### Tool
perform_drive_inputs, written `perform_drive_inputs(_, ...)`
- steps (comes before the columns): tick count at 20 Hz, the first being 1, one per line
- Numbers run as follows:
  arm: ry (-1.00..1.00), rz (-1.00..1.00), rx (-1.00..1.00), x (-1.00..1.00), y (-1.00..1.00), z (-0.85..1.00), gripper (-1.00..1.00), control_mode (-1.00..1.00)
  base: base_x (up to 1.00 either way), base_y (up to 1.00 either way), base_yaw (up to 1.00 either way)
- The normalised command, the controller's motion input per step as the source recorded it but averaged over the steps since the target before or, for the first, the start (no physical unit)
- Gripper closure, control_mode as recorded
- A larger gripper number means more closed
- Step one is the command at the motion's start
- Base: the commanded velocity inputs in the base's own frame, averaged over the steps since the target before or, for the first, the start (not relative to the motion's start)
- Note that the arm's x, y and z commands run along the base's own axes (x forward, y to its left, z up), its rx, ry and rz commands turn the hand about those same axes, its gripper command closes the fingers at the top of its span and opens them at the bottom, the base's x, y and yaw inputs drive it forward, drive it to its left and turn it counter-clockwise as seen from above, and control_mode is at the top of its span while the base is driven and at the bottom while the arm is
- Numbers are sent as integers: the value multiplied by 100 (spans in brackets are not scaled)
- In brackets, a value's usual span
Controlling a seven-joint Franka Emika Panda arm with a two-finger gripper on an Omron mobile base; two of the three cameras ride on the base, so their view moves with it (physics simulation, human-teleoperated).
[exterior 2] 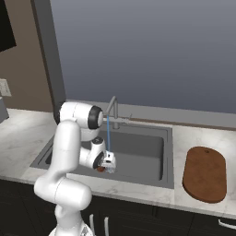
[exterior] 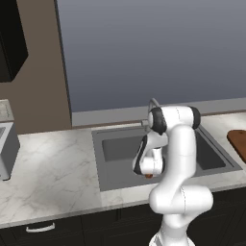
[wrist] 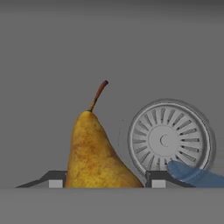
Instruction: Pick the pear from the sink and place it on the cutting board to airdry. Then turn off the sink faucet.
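Low in the sink (exterior 2: 138, 147), the pear (wrist: 94, 151) is flanked by the pincer (wrist: 105, 183), contact being impossible to tell.

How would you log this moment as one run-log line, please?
phase: grasping pear | fingers: either side of pear, in sink | faucet: running | board: bare
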Motion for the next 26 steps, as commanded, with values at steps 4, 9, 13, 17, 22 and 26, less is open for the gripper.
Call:
perform_drive_inputs(4, -9, 0, 0, -19, 0, 33, 100, -100, 0, 0, 0)
perform_drive_inputs(9, -10, 0, 0, -22, 0, 41, 100, -100, 0, 0, 0)
perform_drive_inputs(13, -5, 0, 0, -16, 0, 43, 100, -100, 0, 0, 0)
perform_drive_inputs(17, -3, 0, 0, -19, 0, 43, 100, -100, 0, 0, 0)
perform_drive_inputs(22, -5, 0, 0, -31, 0, 49, 100, -100, 0, 0, 0)
perform_drive_inputs(26, -2, 0, 0, -27, 0, 58, 100, -100, 0, 0, 0)
